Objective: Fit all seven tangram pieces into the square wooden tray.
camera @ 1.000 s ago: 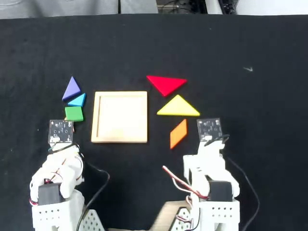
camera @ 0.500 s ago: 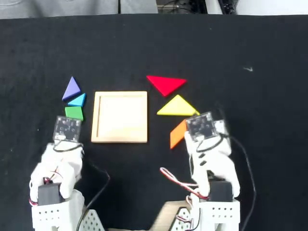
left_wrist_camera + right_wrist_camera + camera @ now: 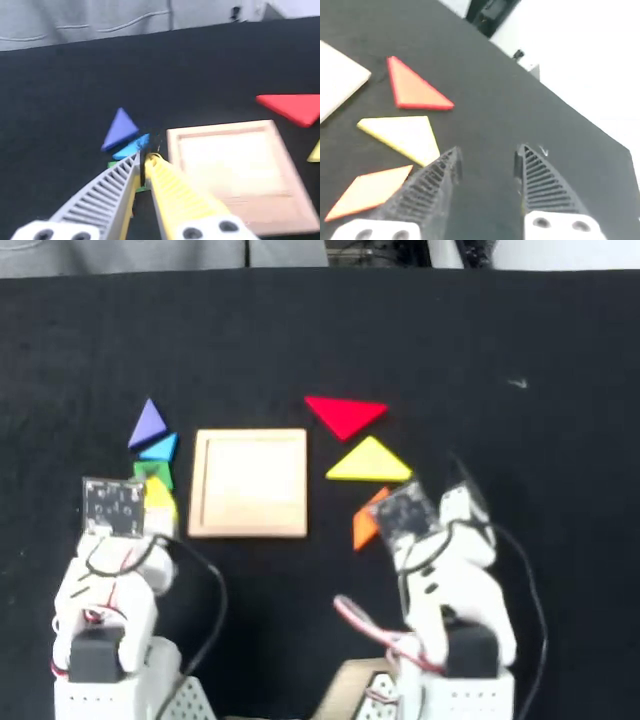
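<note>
Closest in, the left tool (image 3: 143,161) is clenched, fingertips together, hiding most of the green square (image 3: 150,471). The right tool (image 3: 485,160) gapes beside the half-covered orange piece (image 3: 367,192). Between them lies the tray (image 3: 248,530).

**Surfaces and materials**

Bench (image 3: 520,440): black cloth cover, matt, finely textured.
Tray (image 3: 248,483): pale bare wood, matt, smooth.
Red triangle (image 3: 345,415): smooth, even-coloured face.
Left pincer (image 3: 144,160): ribbed plastic, grey and yellow.
Right pincer (image 3: 487,155): ribbed black plastic, matt.
</note>
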Action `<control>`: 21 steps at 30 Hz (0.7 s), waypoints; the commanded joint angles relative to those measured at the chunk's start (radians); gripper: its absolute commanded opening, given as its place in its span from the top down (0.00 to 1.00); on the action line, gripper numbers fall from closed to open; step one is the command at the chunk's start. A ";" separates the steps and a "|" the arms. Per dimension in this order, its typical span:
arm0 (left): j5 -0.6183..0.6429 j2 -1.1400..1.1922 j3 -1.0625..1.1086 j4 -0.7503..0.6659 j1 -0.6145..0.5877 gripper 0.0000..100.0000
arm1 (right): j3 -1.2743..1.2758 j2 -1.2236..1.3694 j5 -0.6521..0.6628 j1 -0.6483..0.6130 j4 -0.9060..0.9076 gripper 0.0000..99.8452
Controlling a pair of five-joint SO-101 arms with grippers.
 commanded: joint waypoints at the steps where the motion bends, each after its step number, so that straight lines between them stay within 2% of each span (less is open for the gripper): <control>1: 0.041 0.005 -0.062 0.043 0.050 0.97 | -0.154 0.111 0.017 -0.049 0.072 0.82; 6: 0.034 0.005 0.054 -0.075 0.047 0.96 | -0.386 0.496 0.069 -0.092 0.077 0.82; 9: 0.034 0.005 0.067 -0.106 0.002 0.90 | -0.578 0.806 0.069 -0.106 0.077 0.82; 11: 0.089 0.005 0.068 -0.110 -0.044 0.86 | -0.708 1.017 0.069 -0.124 0.078 0.82; 14: 0.123 0.005 0.067 -0.112 -0.081 0.84 | -0.891 1.296 0.077 -0.143 0.135 0.82; 21: 0.115 0.014 0.015 -0.147 0.013 0.84 | -1.308 1.799 0.290 -0.144 0.347 0.82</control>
